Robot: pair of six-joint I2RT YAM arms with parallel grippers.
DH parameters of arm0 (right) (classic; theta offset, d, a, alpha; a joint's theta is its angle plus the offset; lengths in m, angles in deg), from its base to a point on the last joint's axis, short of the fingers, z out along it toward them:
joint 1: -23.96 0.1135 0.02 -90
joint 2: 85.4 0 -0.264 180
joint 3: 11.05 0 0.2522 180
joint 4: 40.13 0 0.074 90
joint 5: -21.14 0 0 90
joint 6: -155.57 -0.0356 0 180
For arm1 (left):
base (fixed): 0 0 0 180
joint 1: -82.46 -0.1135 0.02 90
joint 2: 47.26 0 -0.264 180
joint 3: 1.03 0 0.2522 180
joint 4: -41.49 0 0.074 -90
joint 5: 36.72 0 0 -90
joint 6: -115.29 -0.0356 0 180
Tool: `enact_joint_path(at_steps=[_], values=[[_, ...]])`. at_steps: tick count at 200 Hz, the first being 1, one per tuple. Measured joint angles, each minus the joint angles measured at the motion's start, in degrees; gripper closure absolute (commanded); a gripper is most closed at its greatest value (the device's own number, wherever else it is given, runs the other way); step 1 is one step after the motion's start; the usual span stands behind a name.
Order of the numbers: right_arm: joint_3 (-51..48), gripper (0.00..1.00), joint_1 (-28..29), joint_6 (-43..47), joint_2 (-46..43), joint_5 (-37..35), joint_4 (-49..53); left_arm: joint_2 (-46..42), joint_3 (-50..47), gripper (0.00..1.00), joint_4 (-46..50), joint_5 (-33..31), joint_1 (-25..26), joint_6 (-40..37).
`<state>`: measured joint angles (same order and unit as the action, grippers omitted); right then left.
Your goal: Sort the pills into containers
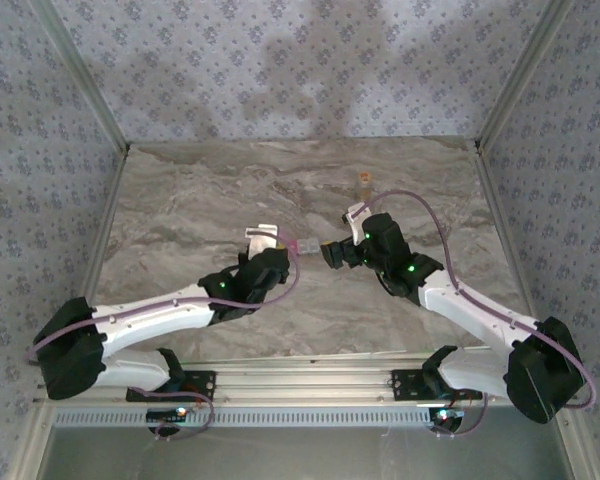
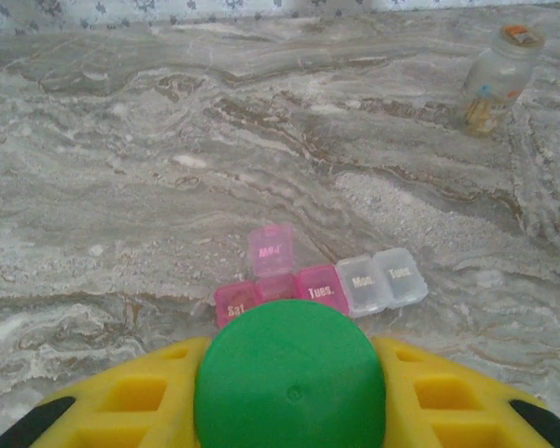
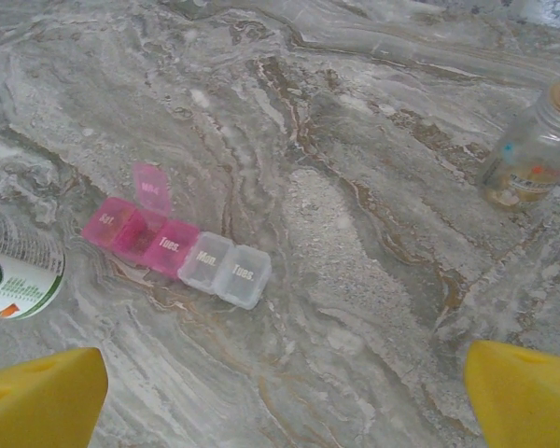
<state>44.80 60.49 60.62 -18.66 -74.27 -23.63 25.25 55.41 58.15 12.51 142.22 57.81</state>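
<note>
- Left pincer [image 2: 289, 406] clamps capped bottle [image 2: 289, 359], close beside case [image 2: 327, 287] on table [image 2: 121, 187].
- Right pincer [image 3: 285, 401] gapes, empty, just right of case.
- Risk: bottle slips on uncapping, or knocks case, scattering pills.

I see a grey-brown marbled tabletop [image 1: 180, 190], with the pill case [image 3: 179, 246] lying flat near its middle: pink cells at one end, clear cells at the other, one pink lid standing open. The vial [image 3: 534, 149] stands upright nearer the far edge, a little right of centre and well apart from the case, with bare marble between them.
</note>
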Motion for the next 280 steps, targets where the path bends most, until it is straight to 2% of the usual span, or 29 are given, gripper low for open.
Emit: enact_joint_path(at_steps=[50,107,176,219,227,242,263,280], values=[[-0.6,0.0,0.0,-0.2,0.0,-1.4,0.0,2.0,-2.3,0.65,-0.2,0.3,0.0,1.8],[-0.6,0.0,0.0,-0.2,0.1,-1.9,0.0,5.9,-2.3,0.58,-1.7,1.0,0.0,3.2],[-0.6,0.0,0.0,-0.2,1.8,-2.8,0.0,6.4,-2.5,0.45,-3.2,1.3,0.0,3.7],[-0.6,0.0,0.0,-0.2,2.2,-3.1,0.0,5.4,-4.3,0.28,-4.0,1.3,0.0,3.5],[-0.6,0.0,0.2,-0.2,2.1,-3.3,0.0,4.3,-4.8,0.21,-4.0,1.3,0.0,3.2],[-0.6,0.0,0.3,-0.4,1.8,-3.9,0.3,0.8,-5.2,0.01,-3.1,1.3,0.0,2.2],[-0.3,0.0,0.4,-1.8,0.7,-4.9,1.5,-6.9,-5.2,0.01,-1.6,0.8,0.0,0.5],[0.8,0.0,-0.3,-2.6,-0.2,-2.8,3.1,-13.9,-5.2,0.01,1.1,0.6,-0.8,0.1]])
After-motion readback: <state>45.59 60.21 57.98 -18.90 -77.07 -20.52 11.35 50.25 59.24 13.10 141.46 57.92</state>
